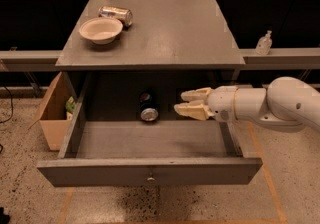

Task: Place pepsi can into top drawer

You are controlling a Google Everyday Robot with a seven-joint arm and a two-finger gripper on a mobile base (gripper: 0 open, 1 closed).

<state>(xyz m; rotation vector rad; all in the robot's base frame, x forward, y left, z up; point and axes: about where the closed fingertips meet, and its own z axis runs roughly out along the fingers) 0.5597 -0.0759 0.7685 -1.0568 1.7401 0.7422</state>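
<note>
Inside top drawer [100, 170], toward back wall, pepsi can [148, 108] is seen resting, unheld. Placement judged done; only retreat of gripper [191, 103] is left. Can possibly tipped on side, not clearly told. Gripper is held just right of can, apart from it, fingers [197, 94] spread, nothing gripped.

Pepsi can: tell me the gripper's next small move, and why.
Probably lift the gripper up and away to the right, out of the top drawer. The pepsi can already rests inside the drawer, near its back wall. The gripper hangs to the can's right, fingers spread, with a clear gap between them and the can, so nothing seems left to grip.
</note>
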